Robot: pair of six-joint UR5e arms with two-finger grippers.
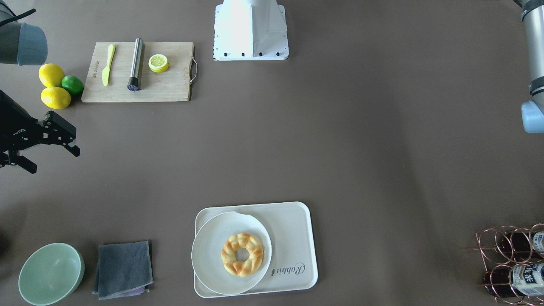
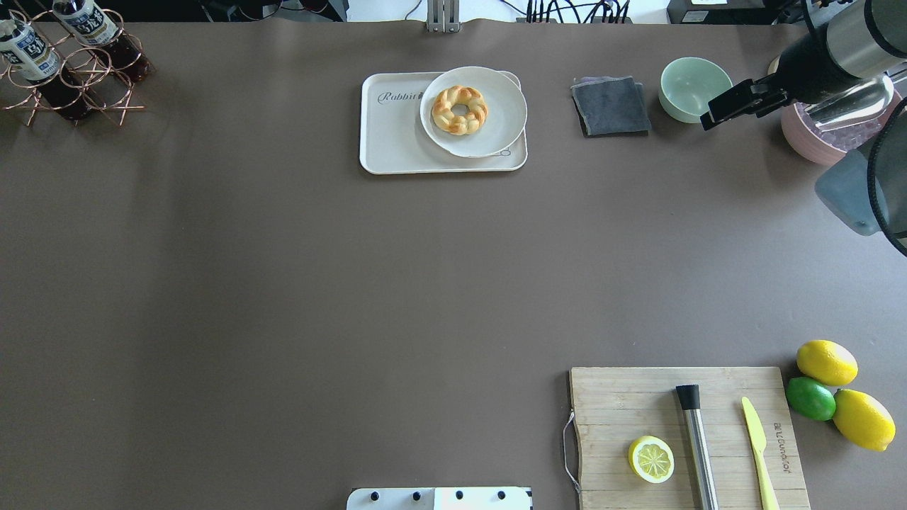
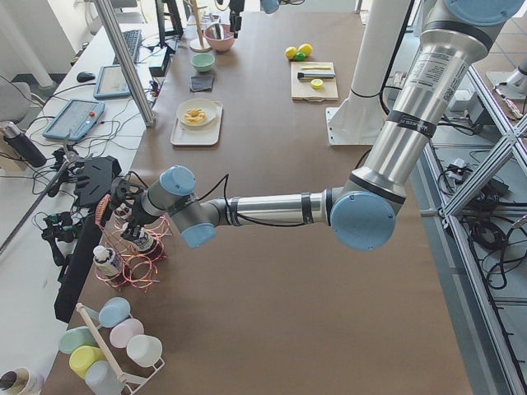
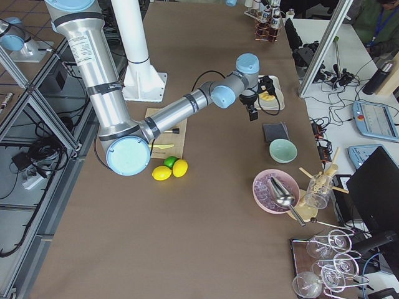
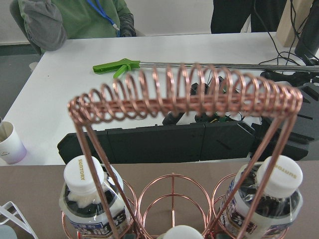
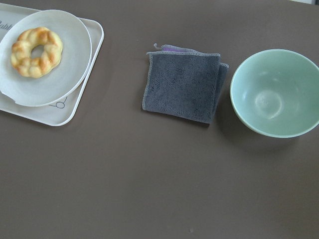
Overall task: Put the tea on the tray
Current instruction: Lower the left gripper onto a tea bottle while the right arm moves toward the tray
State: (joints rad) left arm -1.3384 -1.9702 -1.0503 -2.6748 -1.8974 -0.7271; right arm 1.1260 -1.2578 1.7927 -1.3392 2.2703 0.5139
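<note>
Bright, even light gives soft shadows; all views are sharp.

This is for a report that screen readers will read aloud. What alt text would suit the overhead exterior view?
A cream tray at the table's far side holds a plate with a ring pastry; two tea bottles rest in a copper rack at the far left. The right gripper hovers beside a green bowl at the far right.

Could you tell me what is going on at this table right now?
The left arm reaches out to the copper rack at the table's corner, where the tea bottles sit. None is on the tray, which holds only a plate with a ring pastry. The right gripper hangs open and empty near the grey cloth and green bowl.
</note>
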